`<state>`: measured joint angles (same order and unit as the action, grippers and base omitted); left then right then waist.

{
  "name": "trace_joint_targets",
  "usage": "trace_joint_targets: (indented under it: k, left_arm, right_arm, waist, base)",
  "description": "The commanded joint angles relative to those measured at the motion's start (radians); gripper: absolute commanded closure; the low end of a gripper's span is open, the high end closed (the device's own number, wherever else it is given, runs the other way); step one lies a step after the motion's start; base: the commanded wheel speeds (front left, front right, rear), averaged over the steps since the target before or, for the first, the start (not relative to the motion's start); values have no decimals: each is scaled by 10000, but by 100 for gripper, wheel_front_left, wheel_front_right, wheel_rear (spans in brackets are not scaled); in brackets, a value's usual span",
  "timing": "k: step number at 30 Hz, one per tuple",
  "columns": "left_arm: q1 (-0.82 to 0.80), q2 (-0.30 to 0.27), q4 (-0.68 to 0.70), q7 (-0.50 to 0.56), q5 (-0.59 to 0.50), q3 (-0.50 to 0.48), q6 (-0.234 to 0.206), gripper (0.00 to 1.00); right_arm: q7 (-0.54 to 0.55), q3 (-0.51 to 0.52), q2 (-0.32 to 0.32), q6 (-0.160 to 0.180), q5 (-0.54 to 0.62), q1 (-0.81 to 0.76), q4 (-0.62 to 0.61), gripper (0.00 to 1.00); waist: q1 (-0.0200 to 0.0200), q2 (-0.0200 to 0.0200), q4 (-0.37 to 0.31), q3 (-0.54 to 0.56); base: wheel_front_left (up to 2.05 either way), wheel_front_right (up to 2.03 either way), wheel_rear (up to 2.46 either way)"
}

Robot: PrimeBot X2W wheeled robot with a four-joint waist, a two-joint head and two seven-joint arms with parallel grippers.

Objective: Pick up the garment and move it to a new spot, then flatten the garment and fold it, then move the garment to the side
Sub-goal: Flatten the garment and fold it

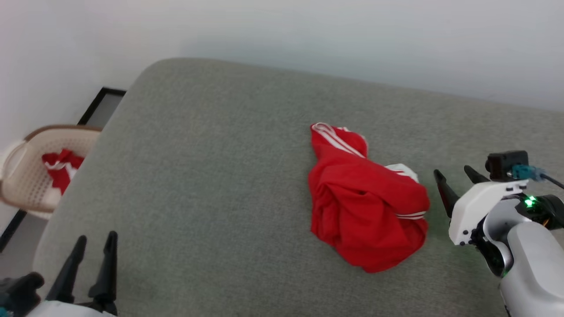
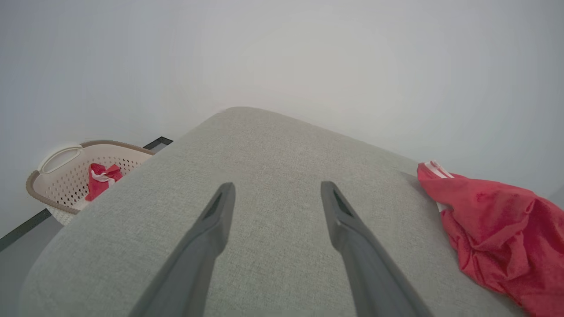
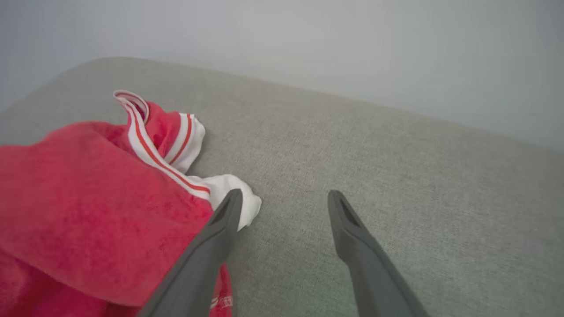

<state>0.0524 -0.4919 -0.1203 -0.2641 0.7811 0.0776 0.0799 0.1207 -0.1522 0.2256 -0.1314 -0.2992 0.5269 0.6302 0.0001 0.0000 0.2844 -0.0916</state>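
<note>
We are holding our left tool (image 1: 97,236) spread and empty over the grey bench (image 1: 211,154). The garment (image 1: 365,207) is lying crumpled right of centre, red with white striped trim, and our right tool (image 1: 452,171) is hovering unclenched just beside it.

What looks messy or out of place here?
The garment is scrunched into a heap on the grey cushion instead of lying flat. A red-and-white cloth sits crumpled in the basket beside the cushion. Nothing looks torn or spilled.
</note>
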Motion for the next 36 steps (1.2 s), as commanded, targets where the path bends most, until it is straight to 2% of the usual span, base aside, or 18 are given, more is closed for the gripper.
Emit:
trace_joint_targets:
  k: [1,16,17,18,30,36]
  left_arm:
    - [-121,50,-47,4,-89,13,33,0]
    - [-1257,592,-1071,4,-192,553,426,0]
    - [-1300,614,-1105,4,-196,555,430,0]
    - [-1341,631,-1149,4,-214,563,440,0]
    - [-1180,536,-1385,4,-252,270,515,0]
    - [-982,404,-1226,4,-286,65,506,0]
  right_arm:
    - [99,-78,53,14,-37,138,91,0]
    - [2624,-990,19,13,-485,1557,2432,0]
    - [2720,-1076,20,11,-532,1621,2534,53]
    - [2813,-1165,24,11,-545,1671,2646,100]
    - [2500,-1349,514,16,-887,2429,2709,100]
    - [2425,-1324,1161,16,-987,2265,2198,100]
  waist:
    - [-1,0,364,-368]
    - [-1,0,1057,-1092]
    - [-1,0,1066,-1116]
    - [-1,0,1075,-1124]
    - [-1,0,639,-754]
    - [-1,0,165,-509]
  base:
    - [0,0,0]
    - [0,0,0]
    - [0,0,0]
    - [0,0,0]
    - [0,0,0]
    - [0,0,0]
